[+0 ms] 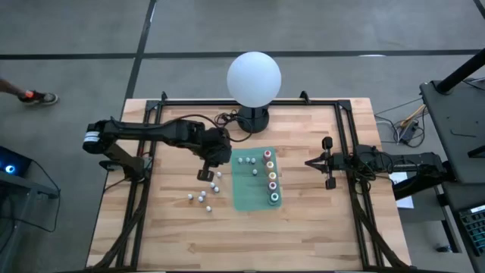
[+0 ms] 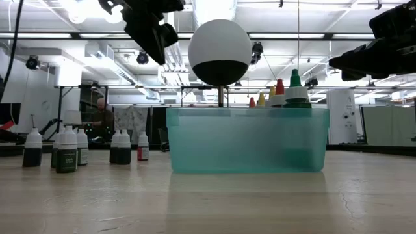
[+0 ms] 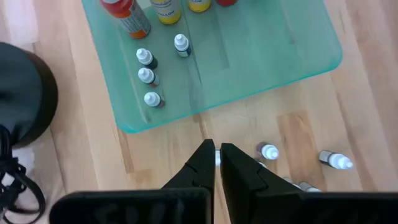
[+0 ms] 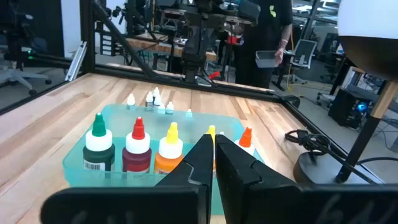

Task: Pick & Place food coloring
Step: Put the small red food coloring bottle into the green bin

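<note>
So the left gripper (image 1: 205,175) hangs over the table (image 1: 303,235) just off the tray's (image 1: 246,199) 9 o'clock edge, right above the loose small bottles (image 1: 204,196). Its jaws are pinched nearly together, and in the wrist view there's a sliver of white between the fingertips (image 3: 205,155), but I can't tell if that's actually a bottle being held. A few small bottles (image 1: 246,161) already stand inside the tray, near its 11 o'clock corner. The five big colored ones (image 1: 271,178) line up along its 3 o'clock side, green cap at the 5 o'clock end. The right gripper (image 1: 312,161) waits at 3 o'clock from the tray, jaws fully closed, nothing in them. The lamp (image 1: 254,80) sits at 12 o'clock.
</note>
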`<state>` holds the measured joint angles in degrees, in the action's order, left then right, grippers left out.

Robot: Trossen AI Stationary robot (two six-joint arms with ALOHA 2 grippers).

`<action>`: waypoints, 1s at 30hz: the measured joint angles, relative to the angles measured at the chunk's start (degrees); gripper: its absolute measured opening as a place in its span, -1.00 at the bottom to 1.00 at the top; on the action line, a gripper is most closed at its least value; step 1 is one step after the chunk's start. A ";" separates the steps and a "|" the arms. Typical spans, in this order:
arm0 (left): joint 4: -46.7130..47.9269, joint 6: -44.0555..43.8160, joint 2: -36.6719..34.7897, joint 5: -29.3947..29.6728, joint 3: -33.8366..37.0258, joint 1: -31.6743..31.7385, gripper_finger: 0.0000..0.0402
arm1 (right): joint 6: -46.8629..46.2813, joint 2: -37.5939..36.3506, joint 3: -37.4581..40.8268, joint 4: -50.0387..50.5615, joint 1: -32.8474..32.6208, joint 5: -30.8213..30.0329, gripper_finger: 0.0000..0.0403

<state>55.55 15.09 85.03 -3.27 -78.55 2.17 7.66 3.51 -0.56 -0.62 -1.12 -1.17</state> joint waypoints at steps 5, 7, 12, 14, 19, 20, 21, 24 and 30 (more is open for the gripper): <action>-0.16 -0.69 -3.39 -0.76 2.84 0.00 -1.00 | -0.06 -0.01 0.00 -0.10 0.02 -0.08 -0.96; -0.03 -1.17 -4.57 -0.78 4.52 -0.02 -1.00 | -0.04 0.00 0.00 -0.05 0.02 0.01 -0.96; -0.07 -1.58 -6.75 -1.48 8.32 -0.23 -1.00 | 0.02 -0.02 0.00 -0.06 0.02 -0.07 -0.96; -0.01 -1.60 -7.73 -2.15 9.53 -0.30 -1.00 | -0.09 -0.01 0.00 -0.05 0.02 -0.04 -0.96; -0.20 -1.60 -10.05 -2.25 11.52 -0.37 -1.00 | -0.11 0.00 0.00 -0.06 0.02 -0.04 -0.96; -0.25 -1.62 -10.23 -2.25 11.75 -0.37 -1.00 | 0.03 0.00 0.00 -0.06 0.02 -0.04 -0.96; -0.52 -1.60 -10.42 -2.25 12.04 -0.37 -1.00 | 0.02 0.00 0.00 -0.06 0.02 -0.04 -0.96; -0.51 -1.60 -10.44 -2.25 12.32 -0.37 -1.00 | -0.02 0.00 0.00 -0.06 0.02 -0.04 -0.96; -1.20 1.43 -10.45 -2.23 12.32 -0.55 -1.00 | -0.01 0.00 0.00 -0.06 0.02 -0.04 -0.96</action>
<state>54.35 16.53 74.59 -5.50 -66.24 1.62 7.64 3.51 -0.56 -0.69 -1.10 -1.21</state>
